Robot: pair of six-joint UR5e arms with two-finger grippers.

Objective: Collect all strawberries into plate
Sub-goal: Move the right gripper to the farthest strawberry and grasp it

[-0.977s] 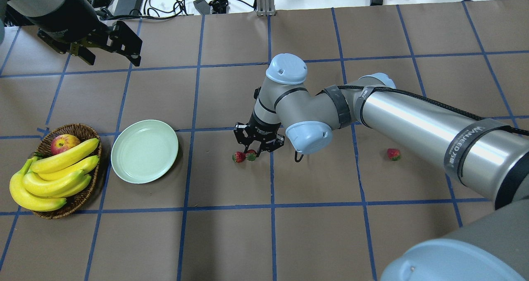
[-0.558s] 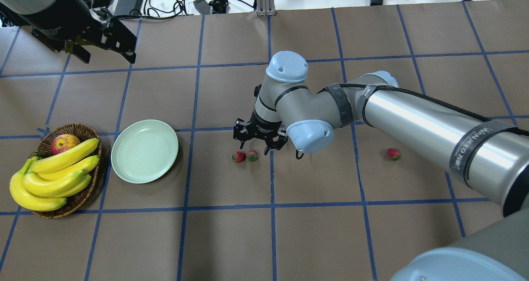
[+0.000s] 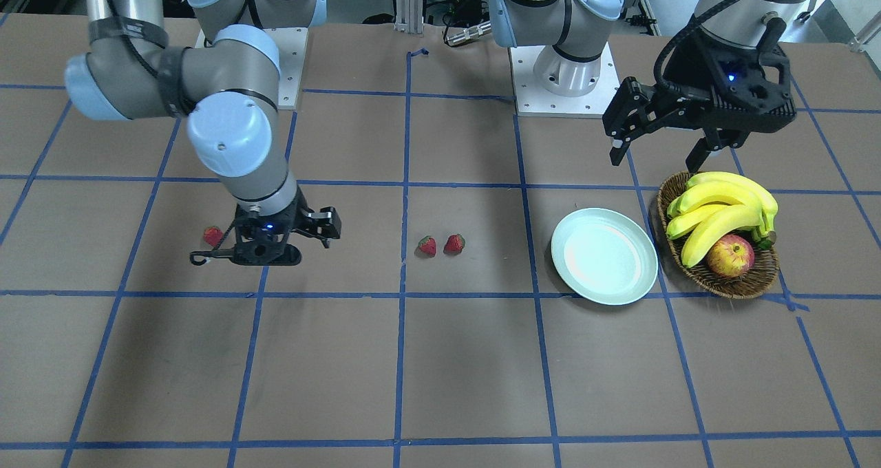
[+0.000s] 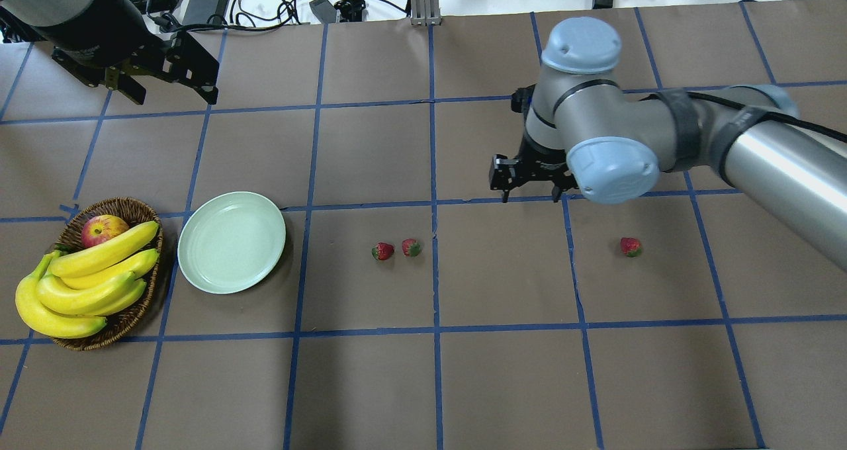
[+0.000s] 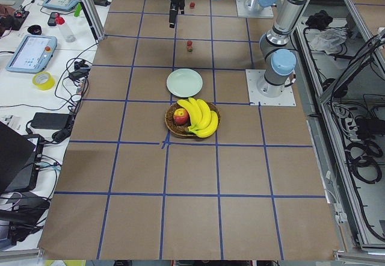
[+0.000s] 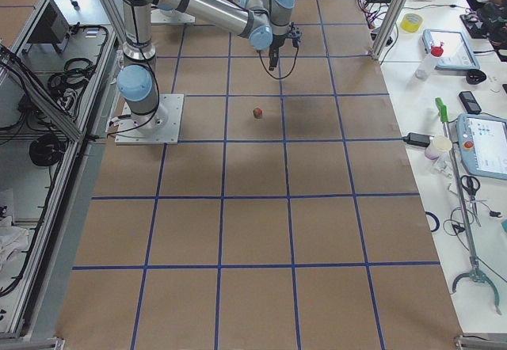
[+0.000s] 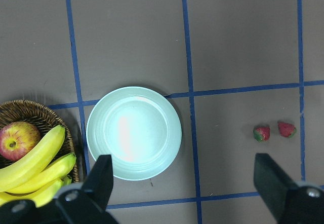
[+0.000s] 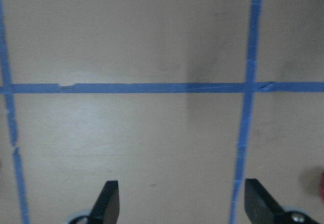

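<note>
Three strawberries lie on the brown table: a pair at the middle (image 4: 382, 251) (image 4: 411, 247) and one alone to the right (image 4: 630, 246). The pair also shows in the front view (image 3: 427, 246) (image 3: 453, 243) and in the left wrist view (image 7: 261, 133). The mint plate (image 4: 231, 242) (image 3: 604, 255) (image 7: 133, 133) lies empty left of the pair. My right gripper (image 4: 529, 197) (image 8: 182, 203) is open and empty, raised between the pair and the lone berry (image 3: 213, 235). My left gripper (image 4: 172, 92) (image 3: 654, 158) is open and empty, high behind the plate.
A wicker basket (image 4: 139, 205) (image 3: 729, 289) with bananas and a red-yellow apple (image 4: 102, 228) stands just left of the plate. Cables and power bricks (image 4: 205, 0) lie beyond the far edge. Blue tape lines grid the table.
My right gripper, open and empty, has lifted off the strawberry pair and moved right and back. The right berry of the pair has shifted slightly right. The left gripper barely moved.
</note>
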